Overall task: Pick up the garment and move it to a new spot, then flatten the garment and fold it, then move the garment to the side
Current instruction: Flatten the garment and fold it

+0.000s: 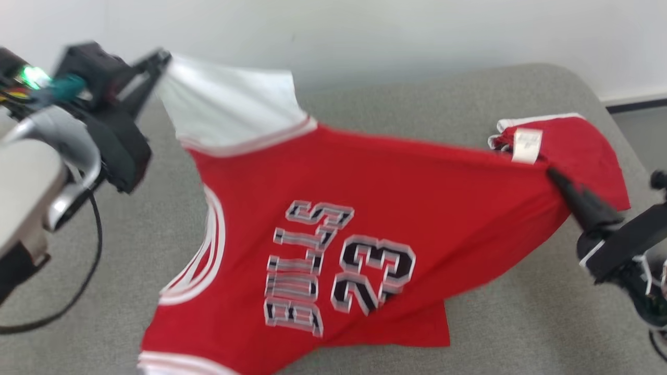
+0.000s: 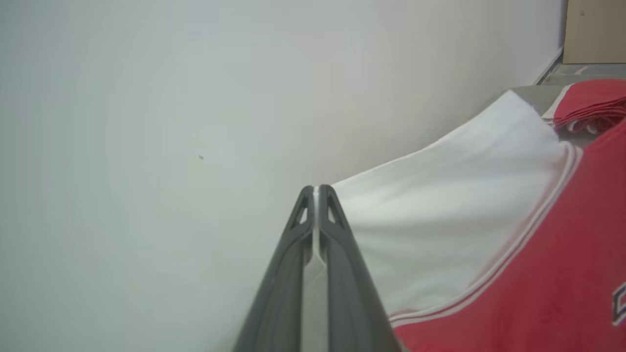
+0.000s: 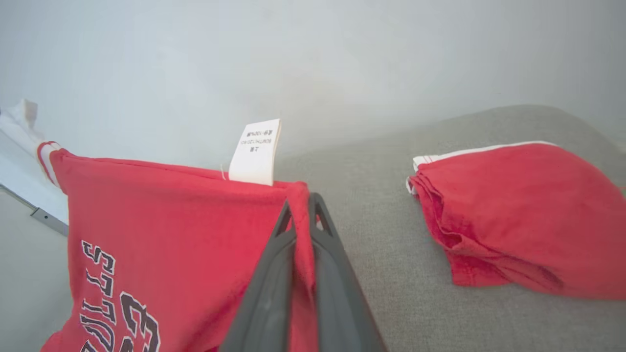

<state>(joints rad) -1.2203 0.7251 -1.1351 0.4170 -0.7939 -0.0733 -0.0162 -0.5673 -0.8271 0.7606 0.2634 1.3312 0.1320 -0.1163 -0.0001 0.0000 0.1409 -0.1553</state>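
Fingers [image 2: 342,254] closed on a red Bulls jersey [image 1: 365,182]
Left gripper [image 2: 316,188] pinches its white sleeve [image 1: 229,104]; right gripper [image 3: 301,196], the tagged edge [image 3: 254,183].

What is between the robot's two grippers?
The red jersey, hanging stretched from the left gripper to the right gripper, seen in the head view.

Bare room: grey fabric-covered surface [image 1: 417,94] against plain white wall [image 1: 365,31].

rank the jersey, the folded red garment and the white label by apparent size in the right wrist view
1. jersey, largest, though nearer the camera and cut off
2. folded red garment
3. white label, smallest
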